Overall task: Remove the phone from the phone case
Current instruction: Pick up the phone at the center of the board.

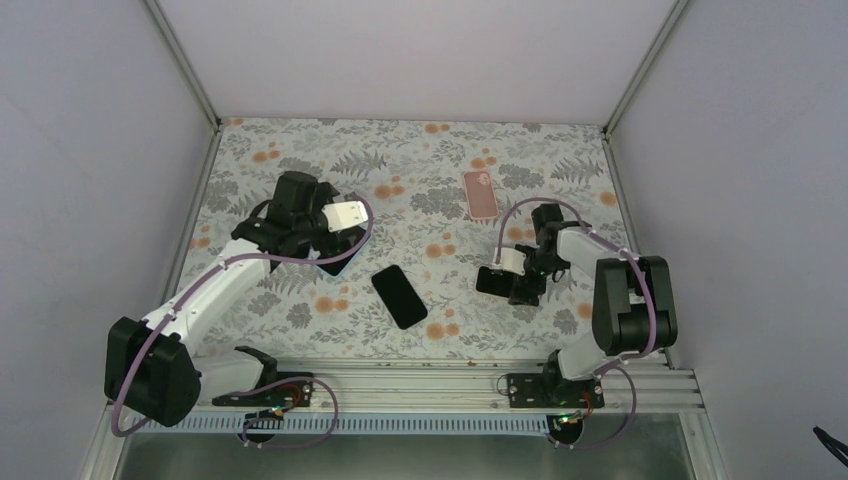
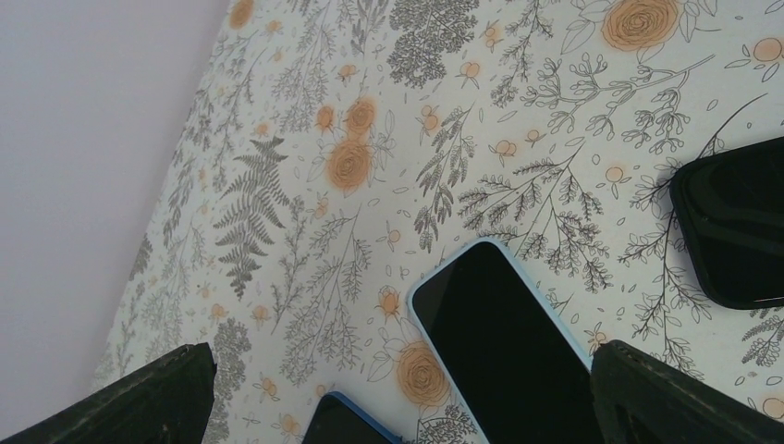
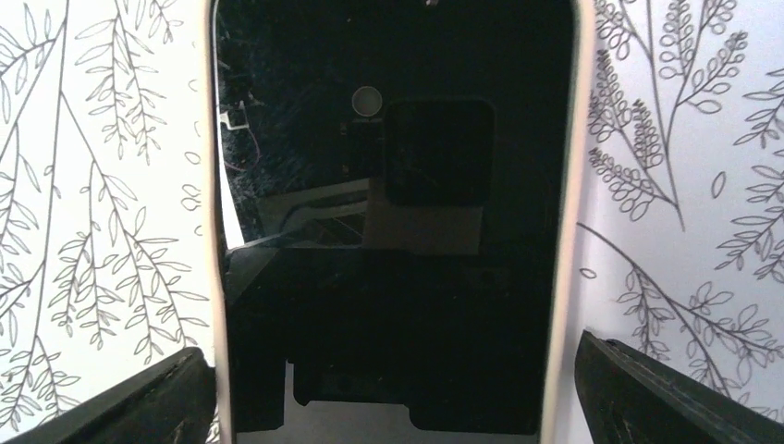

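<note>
In the right wrist view a phone [image 3: 393, 185] with a black screen in a pale case lies flat on the floral table. My right gripper [image 3: 393, 400] is open, with one finger [image 3: 116, 402] on each side of the phone's long edges. In the top view this gripper [image 1: 512, 282] hangs low over that phone [image 1: 491, 280]. My left gripper [image 2: 398, 407] is open and empty above a phone in a light blue case [image 2: 513, 347]. In the top view the left gripper [image 1: 335, 240] covers most of that phone [image 1: 335, 266].
A bare black phone [image 1: 399, 296] lies in the middle of the table and shows at the right in the left wrist view [image 2: 735, 222]. A pink case or cased phone [image 1: 480, 193] lies back up, farther off. A darker blue-edged item [image 2: 347, 421] lies beside the light blue one.
</note>
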